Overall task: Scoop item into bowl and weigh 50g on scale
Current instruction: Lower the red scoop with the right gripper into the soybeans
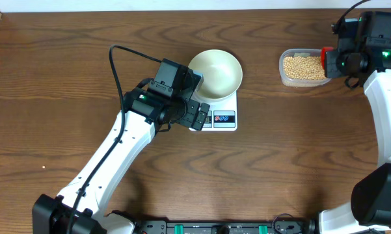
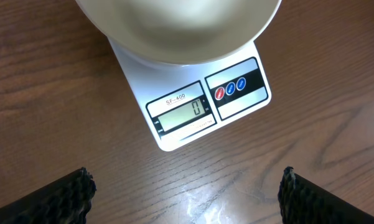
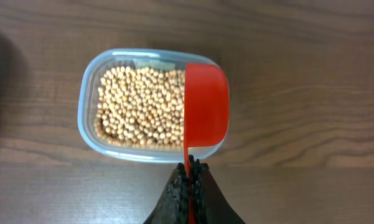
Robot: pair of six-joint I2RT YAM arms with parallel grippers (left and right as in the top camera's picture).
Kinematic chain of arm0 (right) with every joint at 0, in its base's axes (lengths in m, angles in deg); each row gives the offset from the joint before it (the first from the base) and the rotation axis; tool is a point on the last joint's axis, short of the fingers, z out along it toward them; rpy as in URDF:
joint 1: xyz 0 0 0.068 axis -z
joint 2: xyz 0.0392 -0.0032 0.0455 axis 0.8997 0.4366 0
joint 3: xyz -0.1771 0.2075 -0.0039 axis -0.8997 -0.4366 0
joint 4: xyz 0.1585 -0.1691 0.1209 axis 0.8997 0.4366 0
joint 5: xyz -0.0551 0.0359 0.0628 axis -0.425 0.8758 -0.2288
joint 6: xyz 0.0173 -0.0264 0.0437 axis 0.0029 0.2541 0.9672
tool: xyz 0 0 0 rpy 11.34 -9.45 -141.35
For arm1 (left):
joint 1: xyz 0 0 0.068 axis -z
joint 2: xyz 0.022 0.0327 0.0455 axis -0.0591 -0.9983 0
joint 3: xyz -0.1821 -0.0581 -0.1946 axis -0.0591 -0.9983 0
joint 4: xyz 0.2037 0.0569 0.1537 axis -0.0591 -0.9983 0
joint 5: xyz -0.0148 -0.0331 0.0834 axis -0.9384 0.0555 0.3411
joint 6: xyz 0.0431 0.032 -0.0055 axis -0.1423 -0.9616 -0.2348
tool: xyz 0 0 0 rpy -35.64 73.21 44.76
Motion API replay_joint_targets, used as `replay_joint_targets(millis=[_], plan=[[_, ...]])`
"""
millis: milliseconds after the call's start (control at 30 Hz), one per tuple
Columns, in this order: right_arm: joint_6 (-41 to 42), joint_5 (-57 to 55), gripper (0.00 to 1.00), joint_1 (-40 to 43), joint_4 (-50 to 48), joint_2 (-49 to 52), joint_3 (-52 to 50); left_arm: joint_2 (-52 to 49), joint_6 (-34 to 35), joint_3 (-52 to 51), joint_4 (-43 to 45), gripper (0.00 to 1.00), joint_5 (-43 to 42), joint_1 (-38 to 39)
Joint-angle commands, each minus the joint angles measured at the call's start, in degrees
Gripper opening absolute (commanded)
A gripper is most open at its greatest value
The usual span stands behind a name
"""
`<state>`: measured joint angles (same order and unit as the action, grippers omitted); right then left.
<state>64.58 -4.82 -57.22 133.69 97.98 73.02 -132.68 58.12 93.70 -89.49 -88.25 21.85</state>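
Note:
The white-cream bowl (image 1: 215,73) (image 2: 180,31) sits empty on the white scale (image 1: 224,119) (image 2: 202,109), whose display reads 0. My left gripper (image 1: 200,116) (image 2: 187,199) hovers open over the table just in front of the scale's display end, nothing between its fingers (image 2: 56,199). Far right, the tan-yellow beans (image 1: 302,66) (image 3: 140,106) fill a clear plastic tub (image 1: 283,70) (image 3: 87,106). My right gripper (image 1: 333,60) (image 3: 190,171) is shut on the handle of a red scoop (image 1: 326,57) (image 3: 205,106), which lies over the tub's right end.
The wooden table runs bare between the scale and the tub (image 1: 260,84). The left arm's cable arcs up over the table left of the bowl (image 1: 117,65). The table's far edge lies just behind the tub.

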Motion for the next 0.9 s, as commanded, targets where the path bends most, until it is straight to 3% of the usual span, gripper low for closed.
replay_joint_targets(millis=[0, 333, 867], plan=[[0.68, 0.35, 0.01, 0.02, -0.37, 0.52, 1.22, -0.55, -0.09, -0.57, -0.02, 0.96, 0.76, -0.09], [-0.70, 1.07, 0.01, -0.26, -3.54, 1.20, 1.22, -0.55, -0.09, -0.57, -0.02, 0.96, 0.76, -0.09], [-4.98, -0.63, 0.01, -1.53, 0.09, 6.21, 1.22, -0.55, -0.09, -0.57, -0.02, 0.96, 0.76, -0.09]])
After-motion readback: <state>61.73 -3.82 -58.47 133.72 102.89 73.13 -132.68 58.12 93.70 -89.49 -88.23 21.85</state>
